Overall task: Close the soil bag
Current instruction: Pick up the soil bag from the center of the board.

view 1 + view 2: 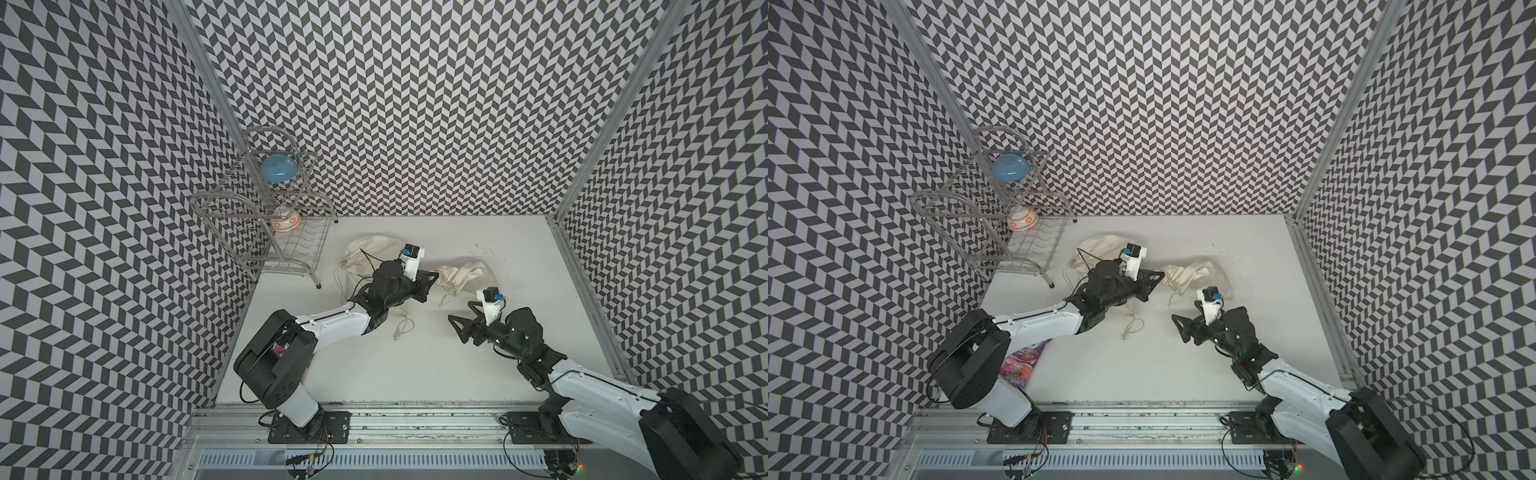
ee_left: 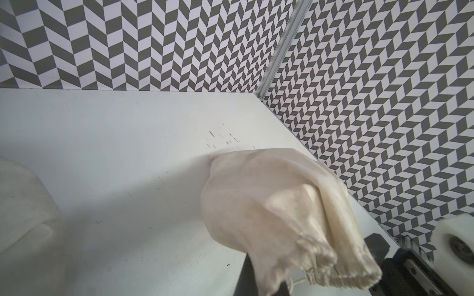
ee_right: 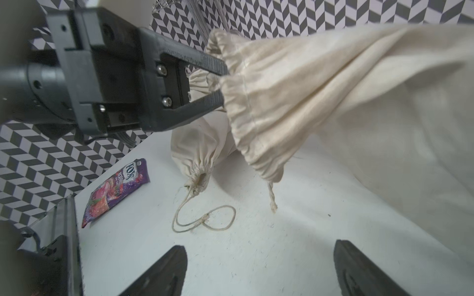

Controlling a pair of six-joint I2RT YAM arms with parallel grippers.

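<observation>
The place is a robotics lab test cell rather than a lived-in room. A white worktop (image 1: 436, 365) is enclosed on three sides by walls (image 1: 415, 104) papered in a black-and-white chevron pattern and joined at the corners by aluminium profiles (image 1: 618, 108). A left arm (image 1: 332, 324) and a right arm (image 1: 590, 386) are bolted to a metal rail (image 1: 415, 419) along the open front, with a slotted cable duct (image 1: 415, 460) below it. A few household things are set out: a wire dish rack (image 1: 291, 249) holding a blue bowl (image 1: 278, 168), a soil bag (image 1: 465, 272), a second cloth bag (image 1: 370, 249) and a sweets packet (image 1: 1021, 365).

Wire rack (image 1: 305, 245) holding blue bowl (image 1: 278, 169); candy packet (image 1: 1021, 365).
</observation>
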